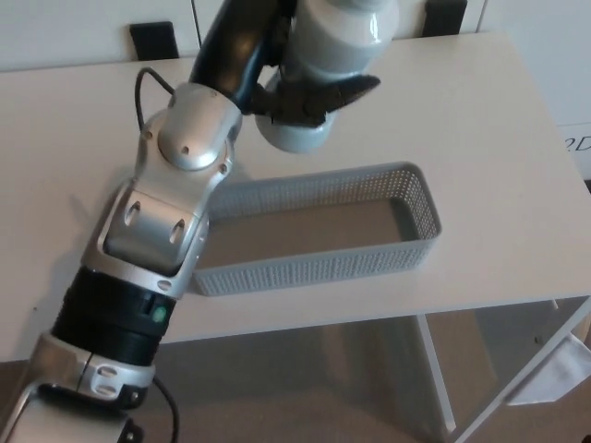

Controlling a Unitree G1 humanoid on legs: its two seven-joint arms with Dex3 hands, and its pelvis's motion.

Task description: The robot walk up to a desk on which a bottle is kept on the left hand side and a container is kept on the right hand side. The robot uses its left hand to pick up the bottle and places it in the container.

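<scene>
My left hand (309,97) is shut on a white bottle (337,37), which it holds in the air above the far edge of the grey perforated container (406,249). The bottle's round base points down toward me, just beyond the container's back wall. The silver left forearm (175,203) crosses the container's left end and hides it. The container stands on the white desk (499,120) and what shows of its inside holds nothing. No part of my right arm shows.
Two small dark blocks stand at the desk's far edge. The desk's right edge runs close to a wall with a paper label (577,143). White desk legs (439,378) and a brown floor lie below the front edge.
</scene>
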